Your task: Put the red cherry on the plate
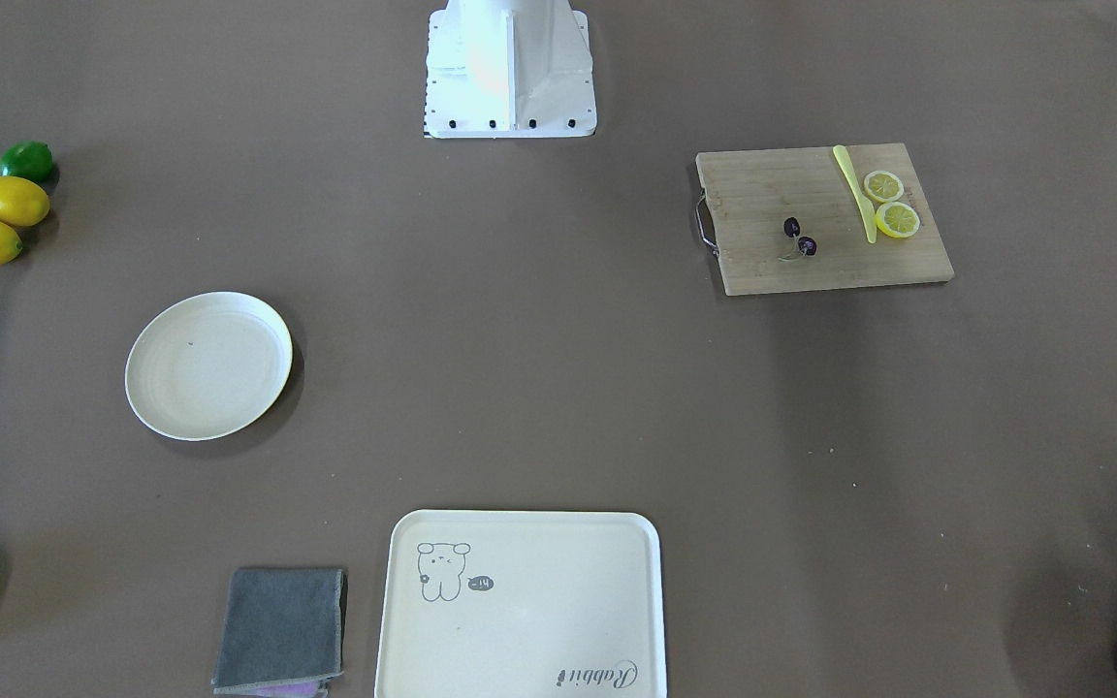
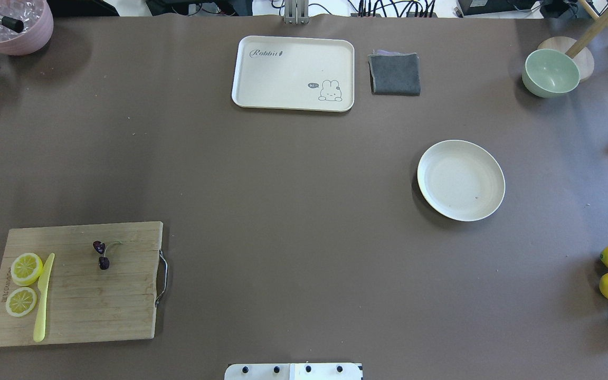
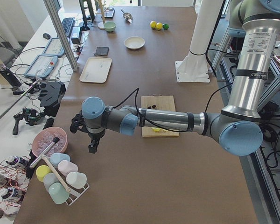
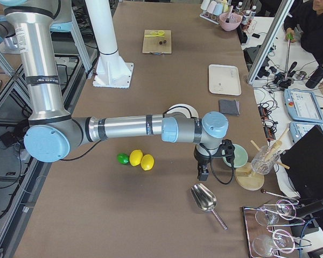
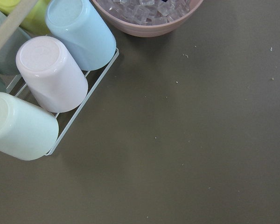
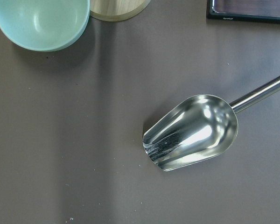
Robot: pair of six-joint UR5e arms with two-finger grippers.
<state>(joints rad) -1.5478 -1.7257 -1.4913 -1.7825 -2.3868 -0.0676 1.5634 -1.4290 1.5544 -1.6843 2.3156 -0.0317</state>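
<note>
The dark red-purple cherry pair (image 2: 102, 254) lies on the rectangular wooden cutting board (image 2: 98, 306). The round cream-white plate (image 2: 461, 180) sits well apart from that board. For the left pincer (image 3: 92, 146) and the right pincer (image 4: 202, 173), spread or pressed together cannot be told.

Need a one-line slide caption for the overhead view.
Cherry on the cutting board at left, plate well apart at right, pick not yet begun.

The left arm (image 3: 168, 120) stretches out low and level, its wrist bent so the left gripper (image 3: 92, 148) points down — jaw state unclear. The right arm (image 4: 124, 128) reaches out likewise, the right gripper (image 4: 203, 173) hanging downward — jaws unreadable.
</note>
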